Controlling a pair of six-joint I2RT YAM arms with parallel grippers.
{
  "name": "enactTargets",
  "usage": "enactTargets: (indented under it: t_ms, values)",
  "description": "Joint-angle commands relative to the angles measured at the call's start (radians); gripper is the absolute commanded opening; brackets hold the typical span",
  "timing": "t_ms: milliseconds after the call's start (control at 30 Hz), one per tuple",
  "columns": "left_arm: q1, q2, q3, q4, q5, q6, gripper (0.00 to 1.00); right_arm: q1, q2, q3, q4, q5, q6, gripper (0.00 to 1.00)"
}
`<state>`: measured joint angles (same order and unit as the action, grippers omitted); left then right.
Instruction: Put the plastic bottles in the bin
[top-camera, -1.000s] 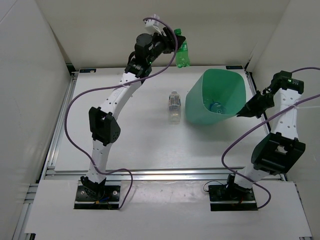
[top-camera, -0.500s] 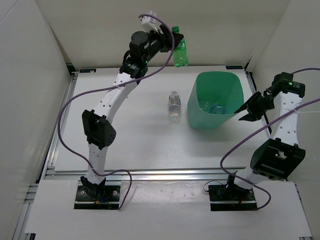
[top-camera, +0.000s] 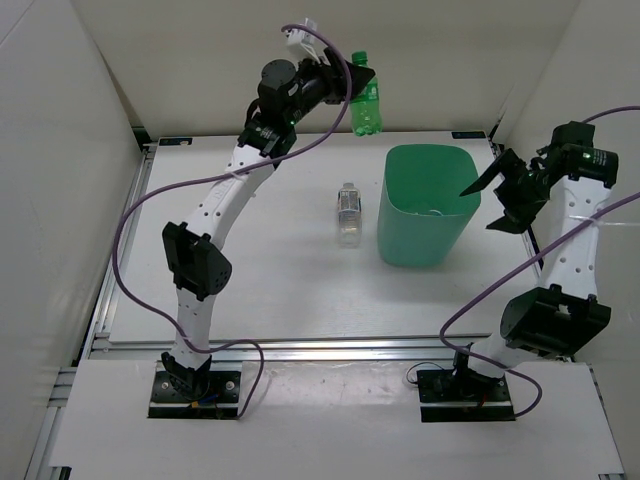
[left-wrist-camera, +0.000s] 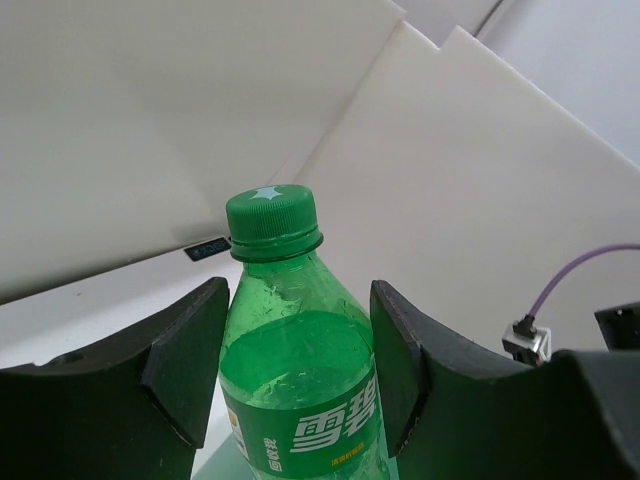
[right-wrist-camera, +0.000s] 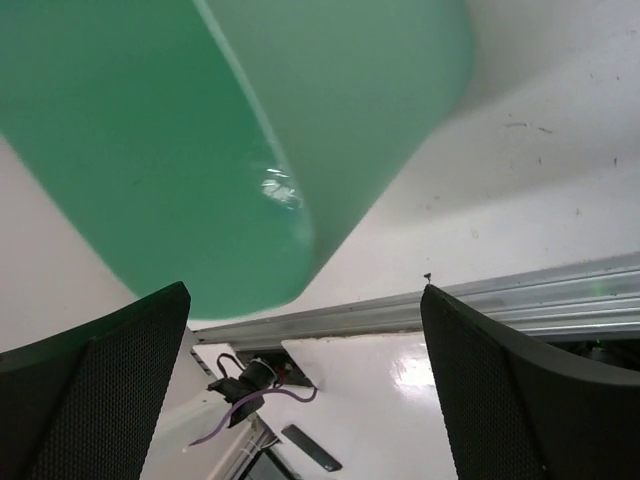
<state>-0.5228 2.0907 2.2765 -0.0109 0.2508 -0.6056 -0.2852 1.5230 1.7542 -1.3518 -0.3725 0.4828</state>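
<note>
Top external view, from the left: the left hand (top-camera: 343, 84) is clamped on the green bottle (top-camera: 366, 104), held in the air over the worktop's (top-camera: 270, 280) far edge. A clear bottle (top-camera: 348, 213) lies mid-worktop, near the bin (top-camera: 425, 238) and left of it. The right hand (top-camera: 477, 209), fingers spread wide and holding nothing, hangs beside the bin's right rim.

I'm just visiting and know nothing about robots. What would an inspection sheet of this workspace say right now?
Surface: white table, faint specks.
Job's things: green bottle held aloft; clear bottle lying left of the bin, apart from it; bin upright.
Clutter: nothing seen.
Grippers: left gripper, jaws shut on green bottle; right gripper, jaws open beside the bin's right rim.
Cables: purple cables loop from both arms.
Surroundings: white walls on three sides.
</note>
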Motion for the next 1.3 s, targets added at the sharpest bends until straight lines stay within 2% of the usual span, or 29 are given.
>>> enactTargets:
  t_ms: [0,67,267,433,500,533,567,667,700,800,967,1033,1100,1133,1233,1267]
  values:
    - [-0.037,-0.027,0.081,0.003,0.042,-0.005,0.11,0.000,-0.001,0.091,-0.092,-0.048,-0.012,1.00]
    - [-0.049,-0.018,0.096,0.003,0.042,-0.005,0.11,0.000,-0.032,0.108,-0.044,-0.140,-0.012,1.00]
    - [-0.126,0.028,0.144,0.003,0.053,0.004,0.11,-0.009,-0.092,0.241,0.037,-0.215,0.011,1.00]
    - [-0.195,0.094,0.144,0.003,0.085,-0.016,0.11,-0.019,-0.101,0.338,0.025,-0.229,0.000,1.00]
    - [-0.209,0.121,0.166,0.003,0.096,-0.016,0.14,-0.019,-0.101,0.349,0.013,-0.218,-0.012,1.00]
    - [-0.209,0.133,0.166,0.003,0.096,-0.007,0.20,-0.019,-0.101,0.349,0.002,-0.207,-0.012,1.00]
    - [-0.209,0.143,0.155,0.003,0.096,-0.006,0.44,-0.019,-0.101,0.349,0.002,-0.207,-0.012,1.00]
    - [-0.209,0.122,0.107,0.003,0.105,-0.006,0.78,-0.019,-0.090,0.349,0.002,-0.217,-0.012,1.00]
    - [-0.209,0.112,0.095,0.003,0.123,0.004,1.00,-0.019,-0.081,0.349,0.002,-0.217,-0.012,1.00]
    - [-0.209,0.054,0.049,-0.008,0.123,0.058,1.00,-0.019,-0.063,0.372,0.002,-0.217,-0.012,1.00]
    - [-0.132,-0.092,-0.116,-0.017,0.016,0.184,1.00,-0.019,-0.063,0.372,0.002,-0.217,-0.012,1.00]
    - [-0.053,-0.158,-0.191,-0.017,-0.031,0.172,1.00,-0.019,-0.063,0.360,0.002,-0.207,-0.012,1.00]
    - [0.010,-0.211,-0.320,-0.029,-0.031,0.079,1.00,-0.019,-0.063,0.340,0.002,-0.207,-0.012,1.00]
    - [0.068,-0.222,-0.362,-0.040,-0.007,0.049,1.00,-0.019,-0.063,0.340,0.002,-0.207,-0.012,1.00]
    - [0.131,-0.203,-0.460,-0.073,0.115,-0.009,1.00,-0.019,-0.054,0.329,0.011,-0.218,-0.012,1.00]
    - [0.160,-0.177,-0.460,-0.095,0.210,-0.019,1.00,-0.019,-0.053,0.329,0.011,-0.227,-0.012,1.00]
